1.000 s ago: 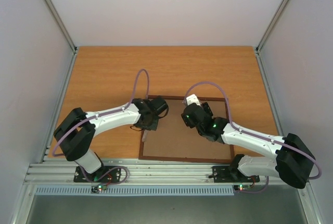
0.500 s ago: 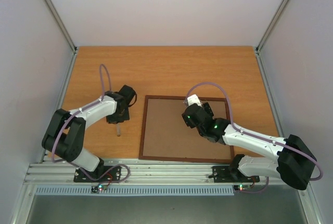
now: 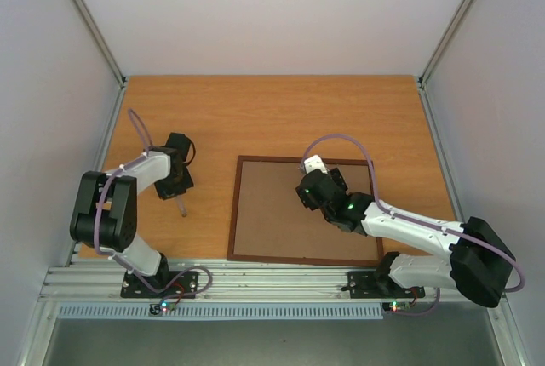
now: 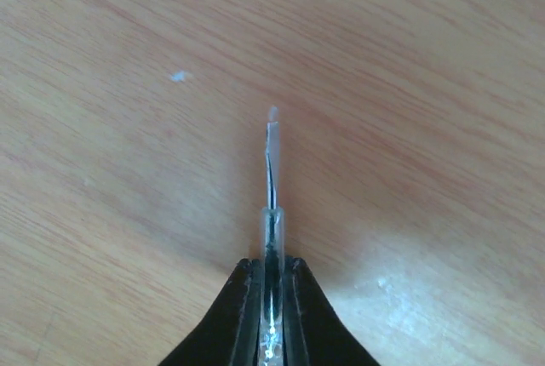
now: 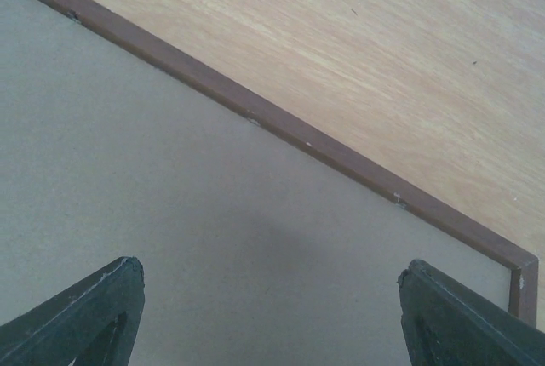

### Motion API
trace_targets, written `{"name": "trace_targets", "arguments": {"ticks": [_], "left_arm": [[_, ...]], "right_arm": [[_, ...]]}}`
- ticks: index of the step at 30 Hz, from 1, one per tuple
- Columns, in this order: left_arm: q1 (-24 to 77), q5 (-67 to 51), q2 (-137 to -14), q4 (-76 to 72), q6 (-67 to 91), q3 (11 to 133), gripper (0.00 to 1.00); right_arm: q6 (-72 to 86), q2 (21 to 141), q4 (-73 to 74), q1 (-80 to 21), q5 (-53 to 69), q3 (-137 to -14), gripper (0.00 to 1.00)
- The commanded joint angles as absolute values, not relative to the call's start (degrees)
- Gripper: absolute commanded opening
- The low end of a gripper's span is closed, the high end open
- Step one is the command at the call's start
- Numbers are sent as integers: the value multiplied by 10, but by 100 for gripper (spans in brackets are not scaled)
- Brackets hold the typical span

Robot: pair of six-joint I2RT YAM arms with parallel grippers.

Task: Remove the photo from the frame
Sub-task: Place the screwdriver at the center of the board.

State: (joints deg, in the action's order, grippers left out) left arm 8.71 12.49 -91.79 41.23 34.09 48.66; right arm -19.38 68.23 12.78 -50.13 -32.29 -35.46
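**Left arm** (image 3: 128, 180): folded back at the left side of the table, well apart from the frame.

**Left gripper** (image 4: 271, 271): jaws closed tight on a thin clear strip (image 4: 272, 170). In the wrist view the strip shows edge-on, sticking out past the fingertips over bare wood. In the top view it is a pale sliver (image 3: 182, 207) pointing toward the near edge. Whether its tip touches the table cannot be told.

**Table** (image 3: 281, 115): orange-brown wood grain, with pale walls on three sides.

**Frame** (image 3: 272, 221): lies flat on the table, right of centre and toward the near edge, with its plain brown back facing up. A thin dark reddish-brown rim runs all round it. The wrist view shows the far rim (image 5: 281, 123) crossing on a diagonal and its far right corner.

**Right arm** (image 3: 417, 230): reaches from the near right in over the frame.

**Right gripper** (image 5: 268, 268): jaws spread wide and holding nothing. It is poised over the far right part of the frame's back, with both dark fingertips (image 5: 102, 298) above the brown board. They do not touch the board.
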Motion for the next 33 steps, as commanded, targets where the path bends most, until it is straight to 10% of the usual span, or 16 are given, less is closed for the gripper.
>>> {"name": "trace_targets", "arguments": {"ticks": [1, 16, 33], "left_arm": [[59, 101, -926, 388, 344, 460, 10], [160, 13, -785, 372, 383, 445, 61], [363, 38, -958, 363, 376, 595, 72]], "right_arm": [[-192, 689, 109, -498, -311, -356, 83], [-186, 699, 108, -498, -293, -365, 82], [-192, 697, 114, -498, -312, -364, 82]]}}
